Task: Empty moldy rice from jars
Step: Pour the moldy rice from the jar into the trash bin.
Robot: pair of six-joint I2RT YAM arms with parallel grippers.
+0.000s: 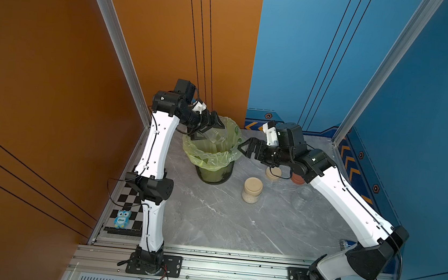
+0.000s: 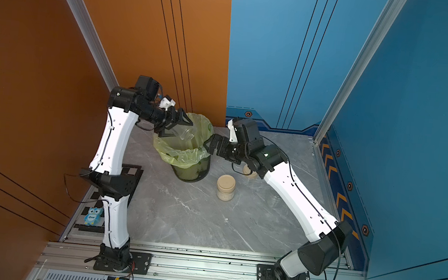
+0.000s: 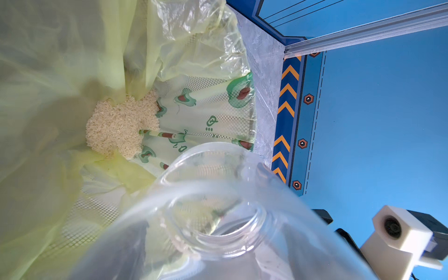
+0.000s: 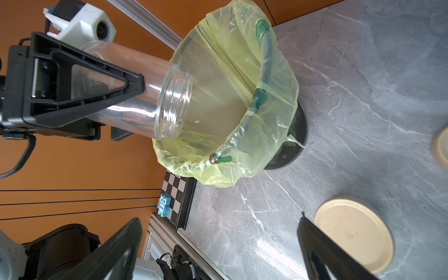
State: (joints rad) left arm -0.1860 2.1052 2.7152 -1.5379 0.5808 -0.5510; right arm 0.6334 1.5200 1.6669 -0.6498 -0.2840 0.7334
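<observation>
Grey marble table [image 1: 223,224] | our left gripper [image 1: 209,132] clamps a clear jar [image 4: 155,97] tipped over the bagged bin [image 4: 266,70] | moldy rice [image 3: 116,126] lies inside | our right gripper [image 4: 218,244] gapes empty.

The left arm [image 1: 158,140] stands up from its base and bends forward at the elbow. Its wrist pitches the left gripper [image 1: 209,131] downward, fingers clamped on the sides of a clear jar [image 4: 150,72] whose mouth points away from the palm. The right arm [image 1: 345,203] stretches toward it. The right gripper [image 1: 240,148] slants downward, jaws spread wide and empty, near the left gripper's fingertips.
</observation>
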